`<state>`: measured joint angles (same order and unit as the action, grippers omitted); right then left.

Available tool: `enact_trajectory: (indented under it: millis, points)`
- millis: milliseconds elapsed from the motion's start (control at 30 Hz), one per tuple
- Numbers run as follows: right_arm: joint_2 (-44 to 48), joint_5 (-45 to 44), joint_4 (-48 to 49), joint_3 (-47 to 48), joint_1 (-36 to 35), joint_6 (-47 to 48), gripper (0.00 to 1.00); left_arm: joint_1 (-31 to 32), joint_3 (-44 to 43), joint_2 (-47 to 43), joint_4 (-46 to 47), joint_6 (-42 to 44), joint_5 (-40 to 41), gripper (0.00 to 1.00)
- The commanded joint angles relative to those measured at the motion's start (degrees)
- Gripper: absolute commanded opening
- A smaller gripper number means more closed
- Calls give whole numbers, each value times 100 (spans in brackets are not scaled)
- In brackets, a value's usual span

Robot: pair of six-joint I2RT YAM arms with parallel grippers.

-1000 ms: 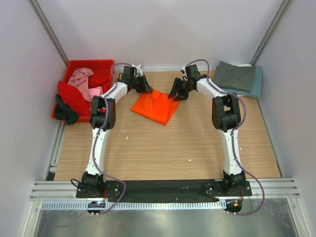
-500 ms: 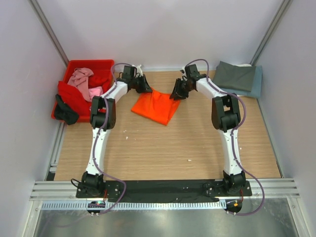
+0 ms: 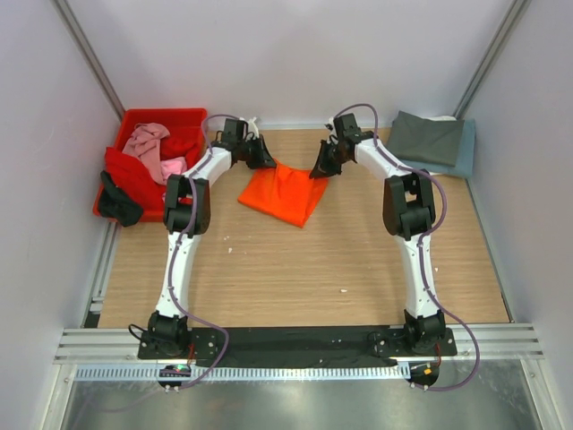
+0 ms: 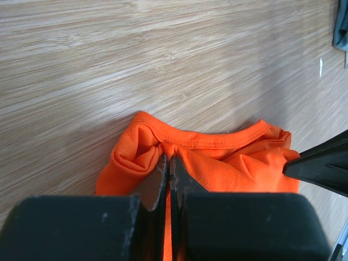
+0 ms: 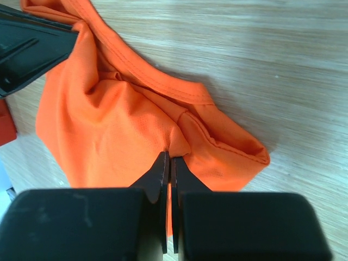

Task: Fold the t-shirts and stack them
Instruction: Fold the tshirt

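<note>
orange t-shirt (image 3: 285,195), far edge pinched — left claw (image 4: 168,161), right claw (image 5: 169,157)

The right gripper (image 5: 167,159), its fingers spread over the far right corner of the shirt (image 3: 285,195) a second ago, now has them pressed together on a fold of that cloth. It has otherwise hardly moved. The corner of the shirt is bunched up between the fingertips.
</note>
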<state>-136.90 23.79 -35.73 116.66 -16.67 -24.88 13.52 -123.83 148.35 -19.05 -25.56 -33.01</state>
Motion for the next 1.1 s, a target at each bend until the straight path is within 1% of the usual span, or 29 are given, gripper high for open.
enact_trajectory:
  millis: [0,200,667,833,967,1000,1067]
  points:
    - [611,-243,-154,15,-3,203,1,10,-18,352,-644,34,243,0]
    - [954,-454,-251,-240,67,300,1,10,-36,352,-670,25,260,0]
    - [1104,-604,-155,-864,330,405,1,10,-89,396,-714,34,252,0]
    - [973,-656,-58,-987,489,449,1,10,-115,405,-714,34,225,0]
    - [718,-446,57,-874,603,493,1,10,-141,431,-723,42,190,0]
    - [613,-393,74,-830,612,493,1,10,-159,440,-732,42,173,1]
    - [489,-253,92,-637,638,502,6,10,-185,440,-749,60,146,15]
